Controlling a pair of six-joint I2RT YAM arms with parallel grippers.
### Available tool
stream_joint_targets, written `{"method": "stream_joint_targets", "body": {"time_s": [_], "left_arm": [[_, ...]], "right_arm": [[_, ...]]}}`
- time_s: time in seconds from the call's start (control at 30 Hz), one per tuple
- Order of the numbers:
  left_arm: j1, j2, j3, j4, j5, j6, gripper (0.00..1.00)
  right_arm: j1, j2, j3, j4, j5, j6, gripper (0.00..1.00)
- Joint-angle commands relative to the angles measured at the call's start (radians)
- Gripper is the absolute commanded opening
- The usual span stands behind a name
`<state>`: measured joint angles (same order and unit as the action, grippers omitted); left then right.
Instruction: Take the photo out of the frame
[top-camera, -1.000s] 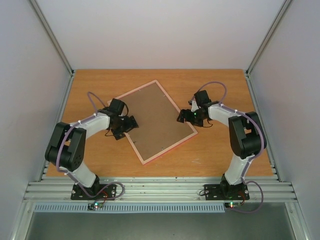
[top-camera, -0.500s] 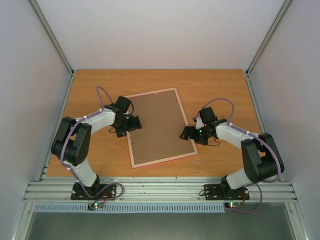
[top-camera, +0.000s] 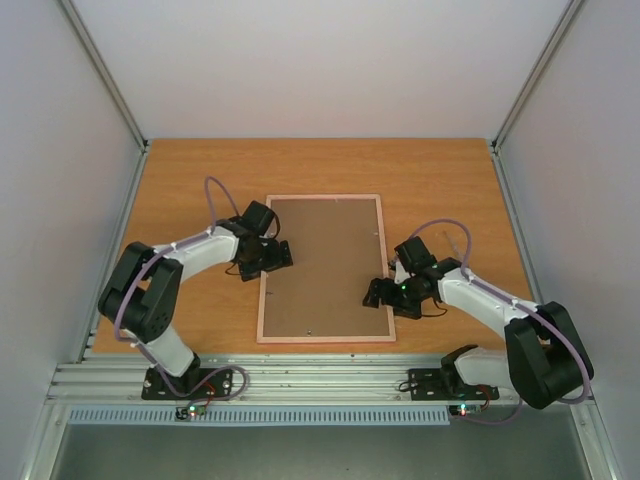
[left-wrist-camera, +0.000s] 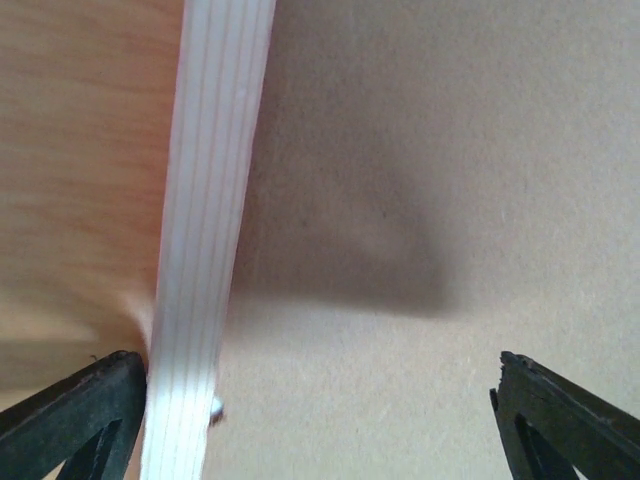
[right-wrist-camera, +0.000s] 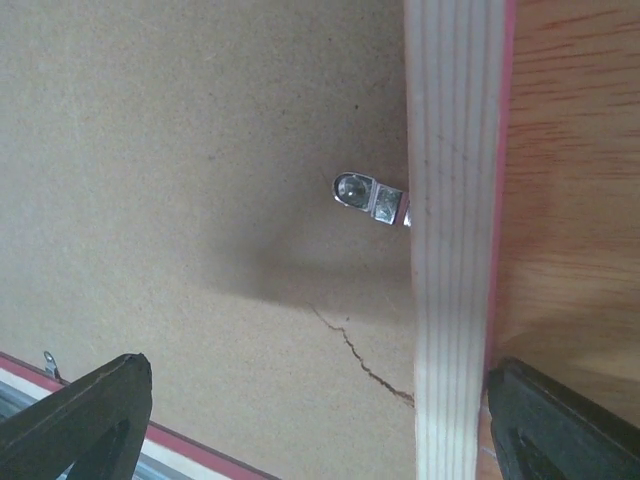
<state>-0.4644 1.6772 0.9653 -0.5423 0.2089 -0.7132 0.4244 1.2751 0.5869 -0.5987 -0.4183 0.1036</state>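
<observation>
A: The frame (top-camera: 322, 268) has swung square on the table (top-camera: 180, 180), back up, and both arms followed it.
B: Photo?
A: Hidden under the frame's backing. Left gripper (top-camera: 281, 255) and right gripper (top-camera: 376, 293) gape over opposite frame rims, holding nothing.
B: Risk?
A: The clip (right-wrist-camera: 370, 198) looks latched, so prying could crack the backing further.

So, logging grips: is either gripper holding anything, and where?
Nothing is held. The left gripper and right gripper stand open, each straddling a side rim of the face-down frame.
</observation>
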Motion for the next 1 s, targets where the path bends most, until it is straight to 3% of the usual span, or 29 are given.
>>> {"method": "stream_joint_targets", "body": {"time_s": [0.0,0.3,0.47,0.7,0.97], "left_arm": [[-0.013,-0.11,-0.018,-0.019,-0.051,-0.049,0.96],[0.024,-0.384,0.03,-0.199,-0.31,0.15,0.99],[0.072,-0.593,-0.002,-0.197,-0.408,0.268,0.99],[0.102,-0.726,-0.039,-0.168,-0.378,0.385,0.99],[0.056,-0.792,-0.069,-0.136,-0.358,0.405,0.99]], "right_arm": [[0.014,-0.051,0.053,-0.051,0.036,-0.021,0.92],[-0.012,-0.088,0.262,-0.222,0.246,-0.088,0.92],[-0.099,0.015,0.371,-0.261,0.385,-0.147,0.91],[-0.261,0.114,0.459,-0.253,0.524,-0.211,0.91],[-0.493,0.236,0.522,-0.203,0.457,-0.236,0.9]]}}
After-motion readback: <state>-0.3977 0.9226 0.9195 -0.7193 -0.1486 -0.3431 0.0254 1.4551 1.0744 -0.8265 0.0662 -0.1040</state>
